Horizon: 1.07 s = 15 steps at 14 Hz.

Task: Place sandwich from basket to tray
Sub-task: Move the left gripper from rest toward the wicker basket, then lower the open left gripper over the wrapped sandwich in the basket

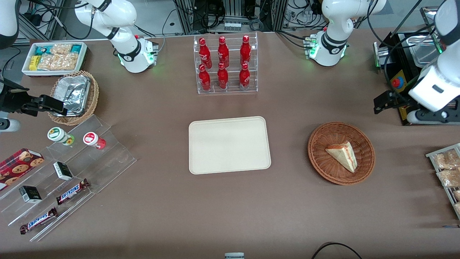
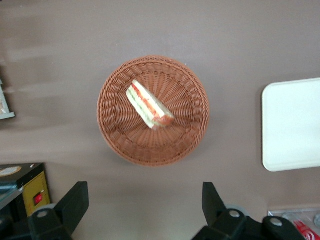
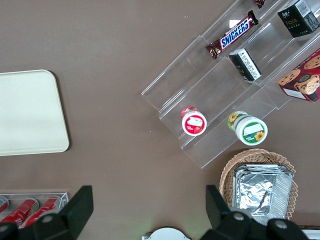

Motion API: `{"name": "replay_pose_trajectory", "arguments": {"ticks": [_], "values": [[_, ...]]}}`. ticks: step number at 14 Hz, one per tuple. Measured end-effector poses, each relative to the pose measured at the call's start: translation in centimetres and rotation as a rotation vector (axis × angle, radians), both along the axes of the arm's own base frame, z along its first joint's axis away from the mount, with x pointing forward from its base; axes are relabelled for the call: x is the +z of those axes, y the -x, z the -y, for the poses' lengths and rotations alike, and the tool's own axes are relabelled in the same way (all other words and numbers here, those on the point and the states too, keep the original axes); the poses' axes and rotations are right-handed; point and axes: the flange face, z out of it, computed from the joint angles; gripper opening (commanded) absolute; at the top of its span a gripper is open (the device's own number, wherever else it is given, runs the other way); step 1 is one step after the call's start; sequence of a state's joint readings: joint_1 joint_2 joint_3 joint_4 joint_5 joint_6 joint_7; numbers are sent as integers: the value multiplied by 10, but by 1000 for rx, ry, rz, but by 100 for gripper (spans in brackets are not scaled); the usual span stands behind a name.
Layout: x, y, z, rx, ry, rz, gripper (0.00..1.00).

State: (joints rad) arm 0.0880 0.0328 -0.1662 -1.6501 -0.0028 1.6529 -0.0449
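Fingers of the left gripper spread wide above one basket holding one sandwich; one tray, two Snickers bars.

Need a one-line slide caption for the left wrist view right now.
Open gripper hovers above the basket, sandwich inside, tray bare beside it.

Gripper hangs high above table, fingers wide apart, farther from front camera than basket. Sandwich lies uncovered in basket. Bare tabletop between basket and tray. Bottle rack stands farther from front camera than tray.
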Motion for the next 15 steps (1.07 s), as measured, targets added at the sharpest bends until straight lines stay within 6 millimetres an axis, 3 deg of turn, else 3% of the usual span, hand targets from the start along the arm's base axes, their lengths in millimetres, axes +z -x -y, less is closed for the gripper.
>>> {"name": "replay_pose_trajectory", "arguments": {"ticks": [4, 8, 12, 15], "values": [[-71, -4, -8, 172, 0, 41, 100], [-128, 3, -7, 445, 16, 108, 100], [-166, 17, -7, 647, 42, 161, 100], [-180, 21, -7, 683, 50, 171, 100]]}}
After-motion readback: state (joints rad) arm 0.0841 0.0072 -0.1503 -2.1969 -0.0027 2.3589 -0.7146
